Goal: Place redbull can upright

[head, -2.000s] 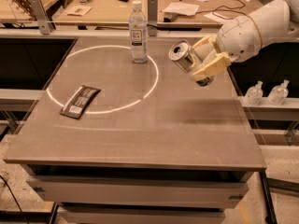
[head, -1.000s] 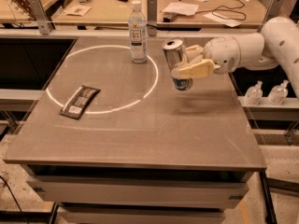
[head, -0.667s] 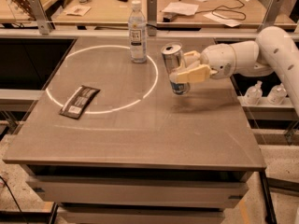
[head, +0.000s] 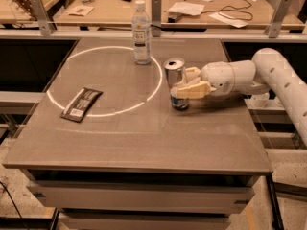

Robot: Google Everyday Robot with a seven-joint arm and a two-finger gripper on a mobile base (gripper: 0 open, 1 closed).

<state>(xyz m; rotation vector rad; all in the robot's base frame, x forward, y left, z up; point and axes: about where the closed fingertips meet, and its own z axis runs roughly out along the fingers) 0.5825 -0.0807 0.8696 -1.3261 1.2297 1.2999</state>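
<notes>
Camera view: the gripper [head: 186, 89], reaching in from the right, is clasped around the lower half of the can [head: 174, 71], which is upright with its base at the table [head: 144, 143], just outside the white circle [head: 105, 114], near the bottle [head: 141, 32] and well apart from the dark packet [head: 81, 104].

My arm [head: 283, 78] is fat, round and white with rows of tiny dark dots, and my gripper [head: 182, 84], pinching the redbull can [head: 173, 70] over the desk [head: 144, 143], has pale yellow fingers [head: 196, 88].
</notes>
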